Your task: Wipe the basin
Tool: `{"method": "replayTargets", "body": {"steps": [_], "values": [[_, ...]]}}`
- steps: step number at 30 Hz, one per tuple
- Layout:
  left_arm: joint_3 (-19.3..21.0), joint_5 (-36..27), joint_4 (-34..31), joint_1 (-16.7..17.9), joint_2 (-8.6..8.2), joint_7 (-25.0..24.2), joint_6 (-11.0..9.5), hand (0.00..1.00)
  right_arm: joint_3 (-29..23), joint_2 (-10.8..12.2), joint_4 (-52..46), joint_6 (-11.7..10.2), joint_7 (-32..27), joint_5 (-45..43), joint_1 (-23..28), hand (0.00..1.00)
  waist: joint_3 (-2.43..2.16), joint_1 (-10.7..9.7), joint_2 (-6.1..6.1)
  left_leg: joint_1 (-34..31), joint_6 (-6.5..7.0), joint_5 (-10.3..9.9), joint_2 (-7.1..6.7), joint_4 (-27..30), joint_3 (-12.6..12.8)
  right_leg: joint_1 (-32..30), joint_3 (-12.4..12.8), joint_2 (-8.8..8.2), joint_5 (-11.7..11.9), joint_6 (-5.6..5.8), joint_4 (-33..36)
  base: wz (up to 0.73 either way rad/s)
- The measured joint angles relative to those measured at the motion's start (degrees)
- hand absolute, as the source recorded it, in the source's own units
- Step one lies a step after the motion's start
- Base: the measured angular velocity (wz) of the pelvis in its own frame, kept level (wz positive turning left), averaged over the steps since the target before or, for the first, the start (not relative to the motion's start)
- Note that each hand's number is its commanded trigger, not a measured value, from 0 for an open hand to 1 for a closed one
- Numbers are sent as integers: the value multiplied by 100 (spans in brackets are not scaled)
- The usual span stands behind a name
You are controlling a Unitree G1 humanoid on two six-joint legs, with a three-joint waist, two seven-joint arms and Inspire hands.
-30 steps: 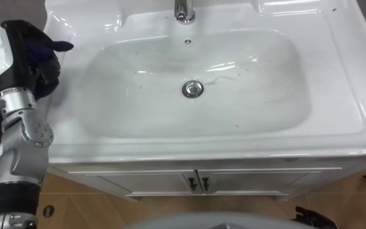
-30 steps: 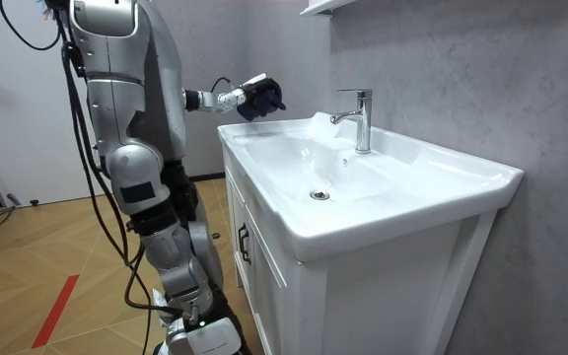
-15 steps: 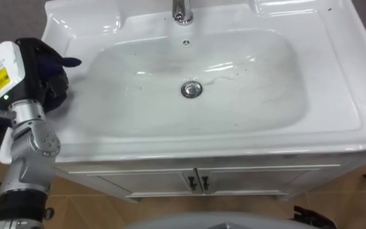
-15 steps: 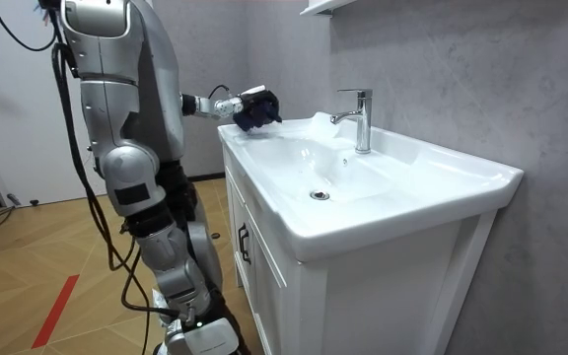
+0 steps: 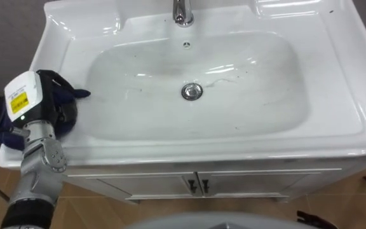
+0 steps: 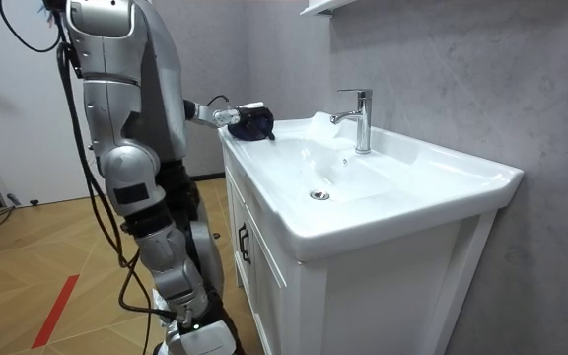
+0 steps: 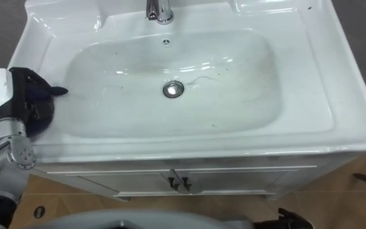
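Left hand: your left hand [image 5: 56, 102] sits at the robot's left end of the washbasin [image 5: 338, 76], over the flat rim just outside the bowl.
Grasp: its fingers are curled round a dark blue cloth [image 7: 43, 114]; a tip of the cloth pokes out towards the bowl.
Cloth position: the cloth rests on or just above the left rim, bunched under and around the hand. You cannot tell from the eye views whether it presses on the ceramic.
Bowl: the wide white hollow lies to the right of the hand, with the round metal drain [image 5: 192, 91] near its middle and well apart from the cloth.
Marks: thin dark streaks [image 5: 224, 79] show on the bowl's floor just right of the drain.
Faucet: the chrome faucet [image 5: 182, 11] stands at the back rim, in line with the drain, and a small overflow hole [image 5: 186, 44] sits just below it.
Cabinet: a white vanity cabinet [image 5: 246, 181] carries the basin; two small dark door handles [image 5: 196, 184] meet at its centre.
Stance: in the room view you stand upright in front of the vanity, left arm stretched to the basin's far end, on a wooden floor [image 6: 28, 256].
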Motion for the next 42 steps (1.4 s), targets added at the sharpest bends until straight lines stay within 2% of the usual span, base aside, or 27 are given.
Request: {"method": "replayTargets", "body": {"steps": [2, 3, 9, 17, 23, 34, 37, 39, 42], "values": [[0, 28, 23, 1, 0, -15, 11, 11, -49, -2, 0, 6, -2, -27, 15, 0, -2, 0, 21, 6, 0, 0, 0, 1, 1, 2, -2, 2, 0, 0, 6, 0], [0, 35, 34, 2, 0, -15, 16, 0, -65, -4, 0, 9, -2, -34, 19, 0, -3, 0, 27, 9, 0, 0, 1, 2, 1, 4, -2, 3, 0, 0, 9, 0], [14, 66, 103, 23, -1, -27, 146, 0, -147, -11, -13, 66, -28, -58, 61, 0, -34, 14, 97, 36, 1, 1, 1, -4, 9, 7, 4, 2, 0, 0, 22, 0], [67, 439, 106, 22, -1, 88, 148, 0, -148, -10, -12, 129, -65, -134, 121, 0, -23, 10, 75, 43, 1, 1, 2, -7, 21, 0, 11, 2, 0, 0, 22, 0], [66, 546, 92, 22, -1, 169, 146, 0, -146, -7, -12, 129, -110, -170, 120, 0, -35, -1, 38, 37, 1, 1, 2, -2, 18, -2, 1, 2, 0, 0, 21, 0], [67, 643, -184, 21, -1, 496, 84, 0, -144, 36, -12, 123, -123, -155, 104, 0, -48, 4, -2, 19, 1, 1, 1, 2, 14, -7, -7, 1, 0, 0, 12, 0], [66, 643, -217, 21, -3, 514, -20, 0, -144, 41, -10, 117, -119, -152, 78, 0, -49, -2, 5, 16, 1, 1, 1, 5, 5, -8, 1, 1, 0, 0, 11, 0], [66, 503, -249, 19, -5, 514, -62, 0, -143, 43, 21, 118, -123, -138, 23, 0, -67, -7, 46, 8, 1, 1, 2, 7, 3, -13, 12, 1, 0, 0, 10, 0], [67, -19, -456, 19, -4, 516, -114, 0, -140, 62, 23, 116, -135, -97, -63, 0, -57, -13, 36, -14, 1, 1, 1, 8, 3, -27, 7, -2, 0, 0, 6, 0]]}}
